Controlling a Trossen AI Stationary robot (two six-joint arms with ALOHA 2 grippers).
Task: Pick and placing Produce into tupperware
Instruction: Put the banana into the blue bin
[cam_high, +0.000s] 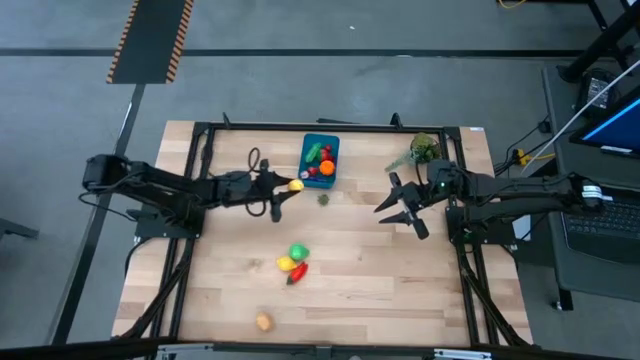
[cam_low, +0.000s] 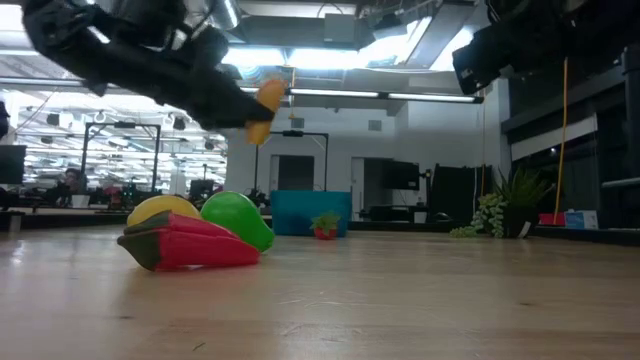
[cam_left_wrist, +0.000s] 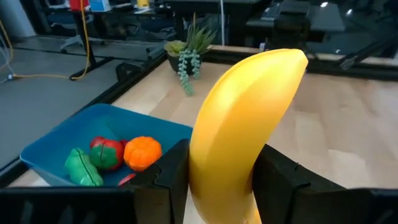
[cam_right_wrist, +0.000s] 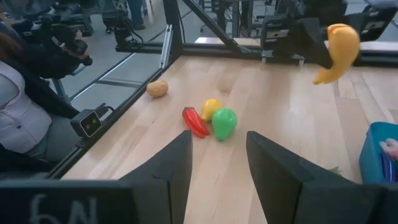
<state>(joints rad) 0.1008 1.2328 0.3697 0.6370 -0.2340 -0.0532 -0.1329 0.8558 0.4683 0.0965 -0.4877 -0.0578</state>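
Just left of the teal tub (cam_high: 320, 159) at frame centre, the left hand (cam_high: 285, 187) grips a yellow banana (cam_high: 296, 185); the right hand (cam_high: 400, 206) hovers open, holding nothing.

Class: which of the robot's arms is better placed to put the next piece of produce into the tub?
Left: its gripper already holds the banana beside the teal tub; the right gripper is open, empty.

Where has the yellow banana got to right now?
The banana is clamped in the left gripper, held in the air just left of the blue tub at the table's far side.
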